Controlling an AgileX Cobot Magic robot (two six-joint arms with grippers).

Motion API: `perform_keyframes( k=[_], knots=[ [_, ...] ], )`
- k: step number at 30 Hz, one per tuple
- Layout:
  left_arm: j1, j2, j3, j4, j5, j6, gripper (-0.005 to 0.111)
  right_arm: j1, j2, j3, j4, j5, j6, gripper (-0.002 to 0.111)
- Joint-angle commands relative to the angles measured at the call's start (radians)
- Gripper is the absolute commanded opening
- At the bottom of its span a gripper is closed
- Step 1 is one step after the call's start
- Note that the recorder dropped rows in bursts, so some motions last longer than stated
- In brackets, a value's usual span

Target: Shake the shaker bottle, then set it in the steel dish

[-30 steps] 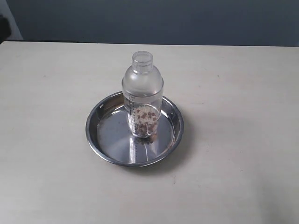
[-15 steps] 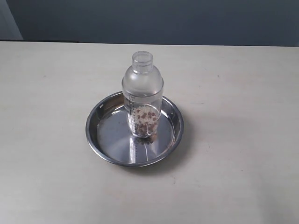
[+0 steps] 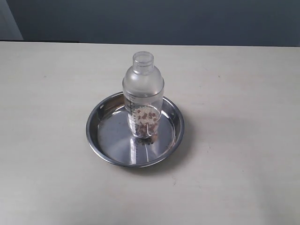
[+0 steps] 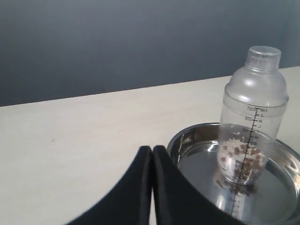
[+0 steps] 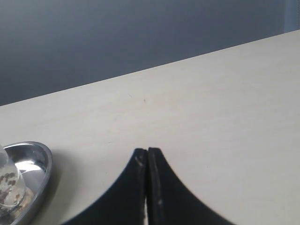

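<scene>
The clear shaker bottle [image 3: 143, 96] stands upright inside the steel dish [image 3: 105, 143], with brownish bits in its lower part. The left wrist view shows the same bottle [image 4: 253, 117] in the dish [image 4: 192, 140], just beyond my left gripper [image 4: 152, 149], which is shut and empty, apart from both. My right gripper [image 5: 147, 151] is shut with nothing in it, over bare table; the dish rim [image 5: 40, 176] and a sliver of the bottle [image 5: 8, 180] lie off to its side. Neither gripper shows in the exterior view.
A pale beige table [image 3: 243, 93] carries the dish. A dark blue-grey wall [image 3: 164, 21] runs behind the table's far edge.
A dark shape at the exterior view's top left corner one second ago has gone out of sight. Bottle and dish have not moved.
</scene>
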Motion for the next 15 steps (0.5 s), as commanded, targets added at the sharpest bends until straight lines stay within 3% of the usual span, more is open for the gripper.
perform_keyframes(
  k=[1, 9, 15],
  knots=[
    [0.057, -0.047, 0.034, -0.025, -0.025, -0.045, 0.001, -0.005, -0.005, 0.001, -0.001, -0.008, -0.004, -0.001],
    [0.108, -0.093, 0.094, -0.069, -0.028, -0.045, 0.001, -0.005, -0.005, 0.001, -0.001, -0.008, -0.004, -0.001],
    [0.108, -0.102, 0.094, -0.067, 0.061, -0.007, 0.001, -0.005, -0.005, 0.001, -0.001, -0.008, -0.004, -0.001]
  ],
)
